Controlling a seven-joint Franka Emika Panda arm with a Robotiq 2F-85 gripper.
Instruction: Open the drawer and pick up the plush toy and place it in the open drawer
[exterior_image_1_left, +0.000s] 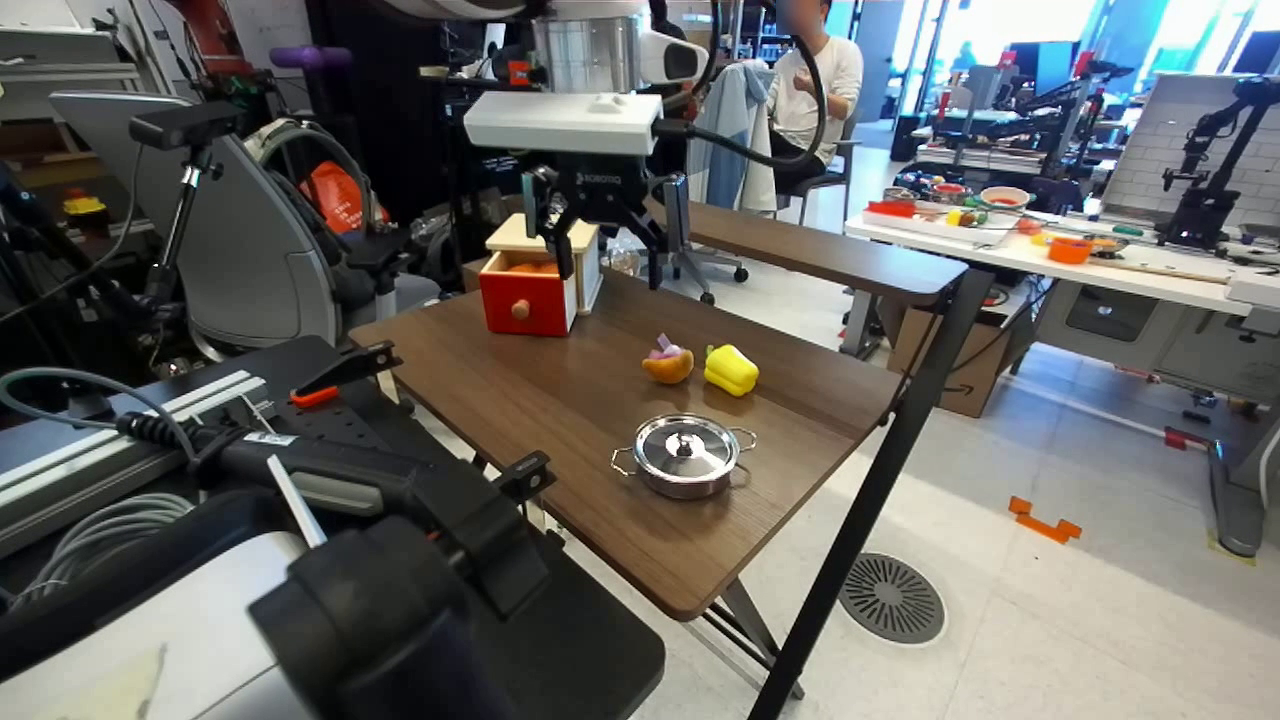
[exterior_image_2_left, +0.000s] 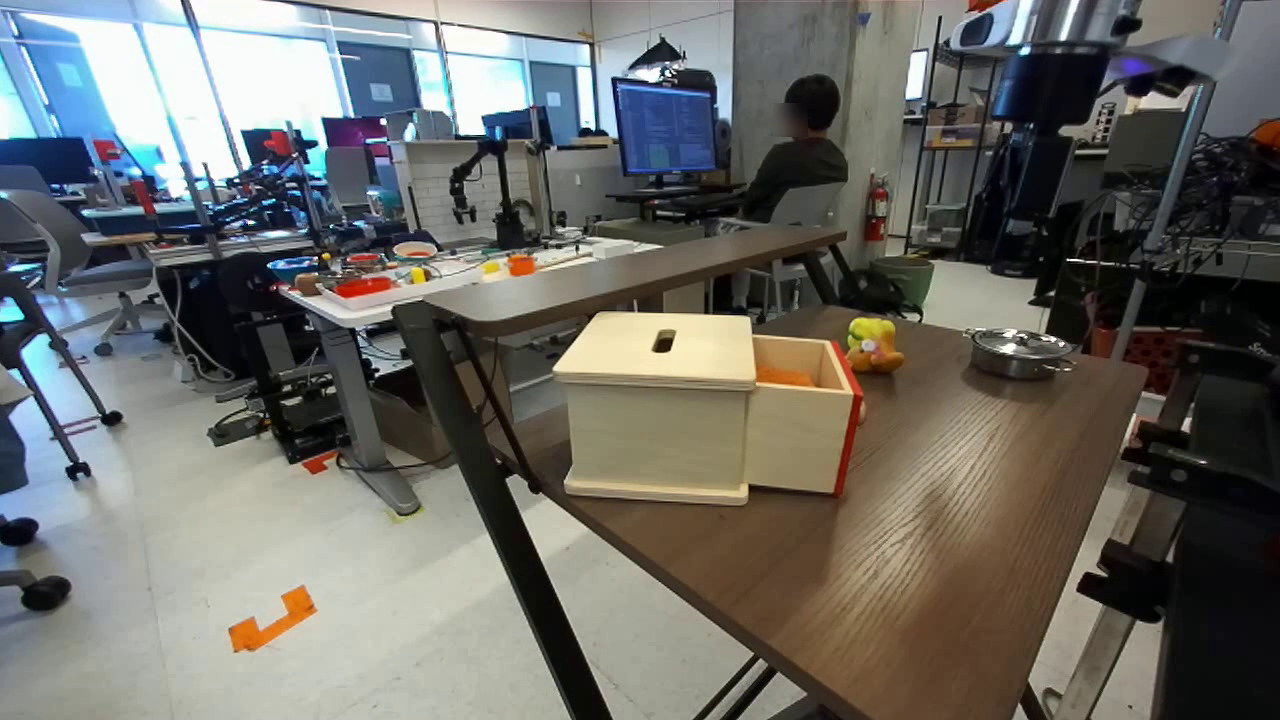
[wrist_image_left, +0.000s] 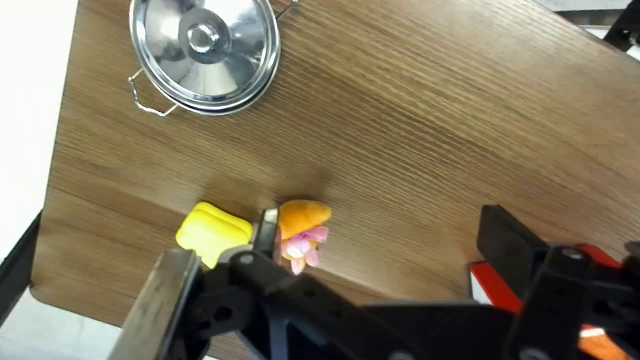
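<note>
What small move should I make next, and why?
I'd probably shift the open, empty tool toward the plush toy before lowering it. The drawer is already pulled out, while the toy lies on the table beside the yellow pepper. In the wrist view, the toy appears off-centre in the tool's opening, on the pepper's side, so lowering straight down would likely miss it.

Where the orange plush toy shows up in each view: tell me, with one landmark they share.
In an exterior view: the plush toy, almost at the centre, above the lidded metal pot.
In an exterior view: the plush toy, right of centre, left of the pot.
Wrist view: the plush toy, somewhat below centre, lower right of the pot.
Shared landmark: the pot, in all three.
</note>
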